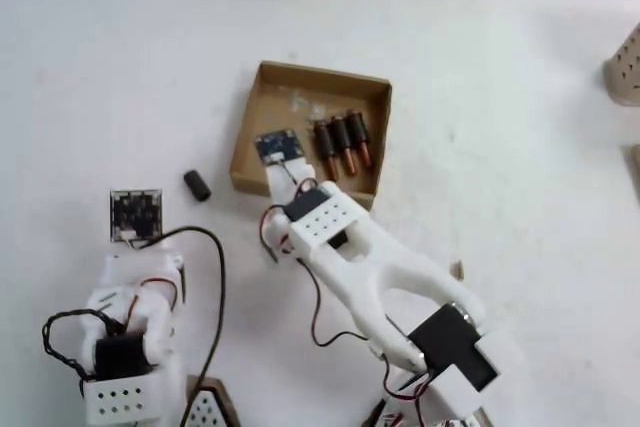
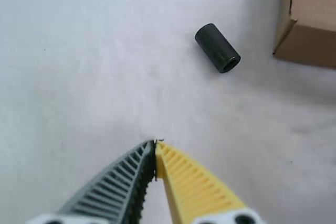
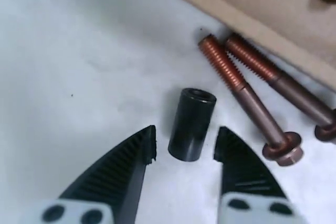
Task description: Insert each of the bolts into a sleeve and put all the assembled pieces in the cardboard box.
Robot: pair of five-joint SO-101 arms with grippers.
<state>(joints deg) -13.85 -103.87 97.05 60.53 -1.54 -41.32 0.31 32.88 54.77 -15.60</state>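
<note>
Black cylindrical sleeve [image 3: 191, 124]: smooth, dull sheen. Copper-coloured threaded metal bolts [image 3: 247, 98]: satin finish, ridged threads. Brown cardboard box [image 2: 310, 19]: matt, fibrous. White tabletop [image 2: 79, 51]: matt.

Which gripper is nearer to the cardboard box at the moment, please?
Right. The right gripper is at the cardboard box; the left gripper sits apart, past the loose sleeve.

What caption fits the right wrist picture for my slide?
Open pincer either side of a black sleeve, two copper bolts beside it.

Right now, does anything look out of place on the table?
One black sleeve lies alone on its side, apart from the cardboard box, with no bolt in it. Two bare bolts lie outside the box too.
</note>
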